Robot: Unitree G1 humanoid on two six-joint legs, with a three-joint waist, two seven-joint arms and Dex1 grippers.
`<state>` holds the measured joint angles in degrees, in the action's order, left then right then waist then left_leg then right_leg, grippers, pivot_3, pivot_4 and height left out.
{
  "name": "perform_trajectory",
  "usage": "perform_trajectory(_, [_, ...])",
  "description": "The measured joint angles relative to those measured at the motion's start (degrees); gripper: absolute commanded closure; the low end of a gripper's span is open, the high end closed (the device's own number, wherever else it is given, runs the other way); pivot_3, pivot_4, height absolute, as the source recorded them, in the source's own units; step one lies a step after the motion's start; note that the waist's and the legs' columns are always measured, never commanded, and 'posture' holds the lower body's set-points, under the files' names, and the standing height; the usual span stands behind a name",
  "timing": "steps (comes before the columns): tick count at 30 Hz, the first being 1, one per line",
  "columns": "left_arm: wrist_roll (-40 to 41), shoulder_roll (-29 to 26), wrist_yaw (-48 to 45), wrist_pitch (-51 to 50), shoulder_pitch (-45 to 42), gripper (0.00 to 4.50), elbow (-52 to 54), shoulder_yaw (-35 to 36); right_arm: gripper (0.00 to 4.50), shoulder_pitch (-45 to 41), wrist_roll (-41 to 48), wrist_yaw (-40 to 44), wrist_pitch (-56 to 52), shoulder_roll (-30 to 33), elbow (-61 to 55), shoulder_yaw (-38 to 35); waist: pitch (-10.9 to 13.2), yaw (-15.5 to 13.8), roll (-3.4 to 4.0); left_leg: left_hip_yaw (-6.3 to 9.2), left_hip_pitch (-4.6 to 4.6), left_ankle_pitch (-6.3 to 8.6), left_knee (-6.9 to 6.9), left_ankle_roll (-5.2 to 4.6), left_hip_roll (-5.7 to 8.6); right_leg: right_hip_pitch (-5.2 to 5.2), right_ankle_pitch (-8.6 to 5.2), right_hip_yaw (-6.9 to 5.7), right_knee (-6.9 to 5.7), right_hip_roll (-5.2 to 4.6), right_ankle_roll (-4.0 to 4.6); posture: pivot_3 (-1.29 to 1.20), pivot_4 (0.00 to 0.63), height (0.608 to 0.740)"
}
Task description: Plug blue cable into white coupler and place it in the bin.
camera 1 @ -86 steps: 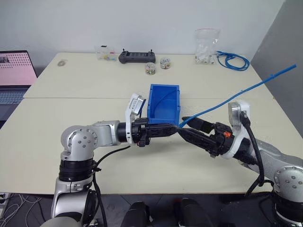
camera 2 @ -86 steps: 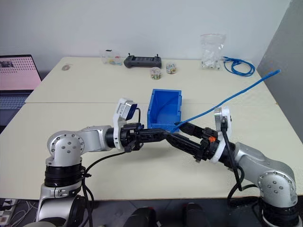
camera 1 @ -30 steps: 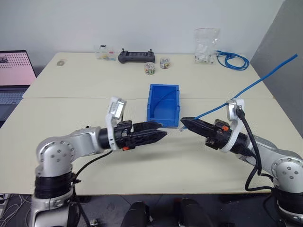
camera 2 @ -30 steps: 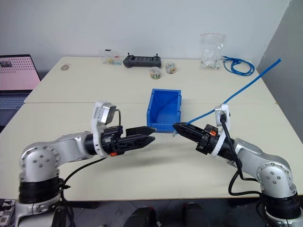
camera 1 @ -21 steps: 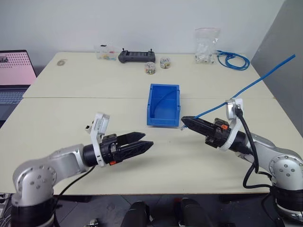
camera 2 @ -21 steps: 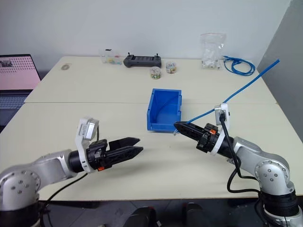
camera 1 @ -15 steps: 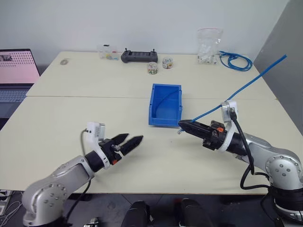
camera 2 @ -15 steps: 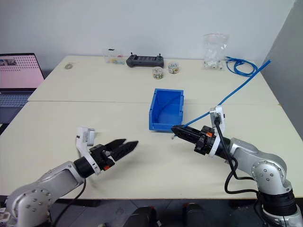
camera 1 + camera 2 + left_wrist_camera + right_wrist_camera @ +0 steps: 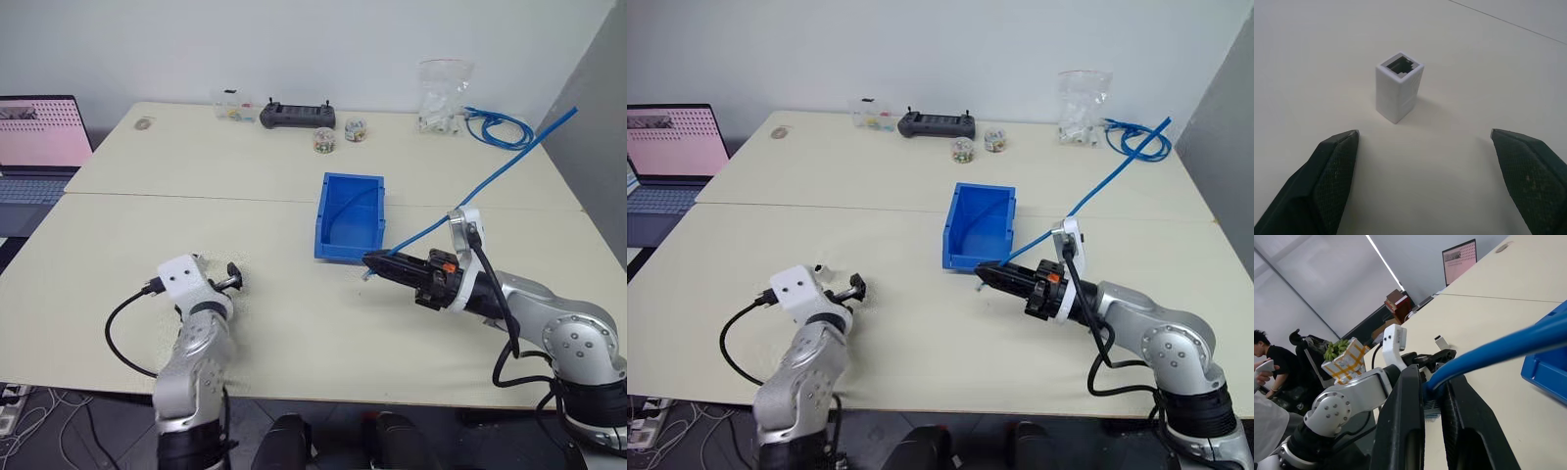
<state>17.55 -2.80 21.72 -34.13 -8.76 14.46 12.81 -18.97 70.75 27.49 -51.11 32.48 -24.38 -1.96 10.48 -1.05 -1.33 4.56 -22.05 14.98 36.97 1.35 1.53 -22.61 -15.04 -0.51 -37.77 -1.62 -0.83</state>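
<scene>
Left wrist view: coupler [image 9: 1399, 86] stands upright on table [image 9: 294, 186], socket up, ahead of left gripper [image 9: 1425, 139], fingers spread wide. Right gripper [image 9: 1432, 399] is clamped on cable [image 9: 509, 166] just beside bin [image 9: 350, 217].
</scene>
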Motion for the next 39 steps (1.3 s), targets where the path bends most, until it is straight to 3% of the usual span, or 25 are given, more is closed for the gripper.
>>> perform_trajectory(12, [-10.0, 5.2, 9.2, 6.5, -8.7, 0.00, -11.3, 1.2, 4.34, -0.4, -1.1, 0.8, -0.8, 1.4, 0.5, -1.3, 0.0, -0.1, -0.06, 0.02, -0.02, 0.00, 0.03, 0.00, 0.03, 0.01, 0.01, -0.05, -0.02, 0.00, -0.03, 0.00, 0.150, 0.740])
perform_trajectory(25, [-14.3, 7.8, 14.8, 11.0, -13.1, 0.00, -16.3, 2.5, 4.34, -0.9, -2.0, 2.9, -2.0, 3.3, 1.2, -1.6, 0.0, -0.2, -0.07, 0.01, -0.02, -0.01, 0.04, 0.01, 0.04, 0.01, 0.04, -0.05, -0.03, 0.00, -0.07, 0.00, 0.150, 0.740])
perform_trajectory(30, [-15.4, 8.3, 16.5, 11.3, -13.1, 0.85, -16.3, 3.4, 4.34, -1.2, -2.3, 3.5, -2.2, 3.5, 2.2, -1.9, 0.0, -0.2, -0.07, 0.00, -0.02, -0.01, 0.04, 0.01, 0.04, 0.01, 0.04, -0.05, -0.03, 0.00, -0.07, 0.00, 0.150, 0.740])
perform_trajectory(39, [-15.4, 8.3, 17.1, 12.8, -14.4, 2.78, -18.7, 4.8, 4.34, -1.6, -2.5, 3.8, -2.6, 3.5, 2.2, -1.9, 0.0, -0.2, -0.08, 0.00, -0.02, -0.01, 0.05, 0.01, 0.04, 0.01, 0.04, -0.06, -0.03, 0.00, -0.07, 0.00, 0.150, 0.740])
